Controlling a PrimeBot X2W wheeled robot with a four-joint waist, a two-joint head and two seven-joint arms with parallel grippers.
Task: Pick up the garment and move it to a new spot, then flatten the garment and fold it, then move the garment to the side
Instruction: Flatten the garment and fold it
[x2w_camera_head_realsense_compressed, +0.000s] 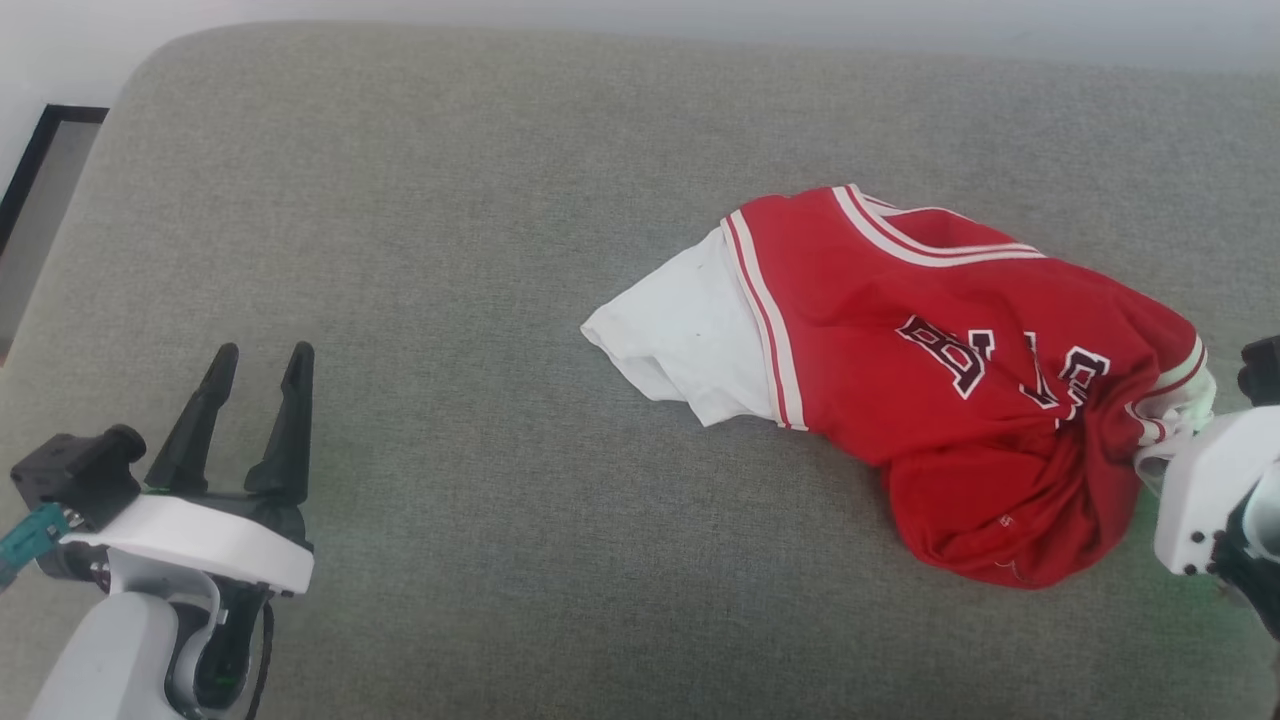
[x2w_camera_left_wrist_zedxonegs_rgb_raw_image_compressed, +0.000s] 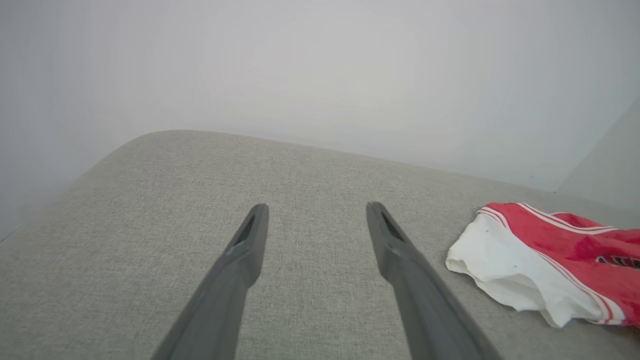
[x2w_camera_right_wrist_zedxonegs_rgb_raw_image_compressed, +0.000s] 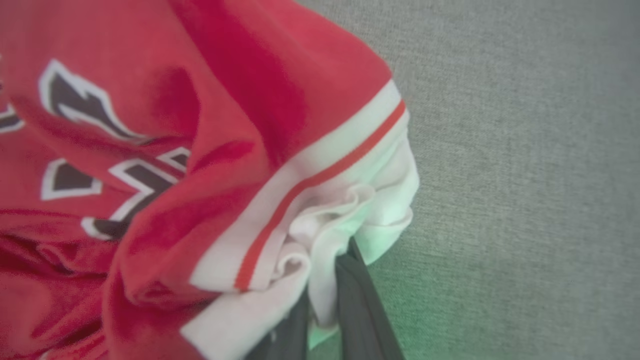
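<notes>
The garment (x2w_camera_head_realsense_compressed: 900, 360), a red jersey top with white sleeve panels, striped trim and dark white-outlined print, lies crumpled on the right half of the grey cushion. My right gripper (x2w_camera_right_wrist_zedxonegs_rgb_raw_image_compressed: 325, 280) is shut on the garment's (x2w_camera_right_wrist_zedxonegs_rgb_raw_image_compressed: 210, 150) white sleeve fabric, its dark fingers (x2w_camera_right_wrist_zedxonegs_rgb_raw_image_compressed: 360, 305) pinching a bunched fold; its white wrist housing (x2w_camera_head_realsense_compressed: 1210, 490) sits at the garment's right end. My left gripper (x2w_camera_head_realsense_compressed: 255, 365) rests open near the lower left, far from the cloth. Between its spread fingers (x2w_camera_left_wrist_zedxonegs_rgb_raw_image_compressed: 250, 235) is bare cushion, with the garment's (x2w_camera_left_wrist_zedxonegs_rgb_raw_image_compressed: 530, 265) white sleeve off to the right.
The wide grey cushion (x2w_camera_head_realsense_compressed: 480, 300) carries everything, with bare fabric left of and in front of the garment. Its rounded back corner (x2w_camera_head_realsense_compressed: 170, 60) meets a pale wall. A dark-framed panel (x2w_camera_head_realsense_compressed: 40, 170) stands beyond the left edge.
</notes>
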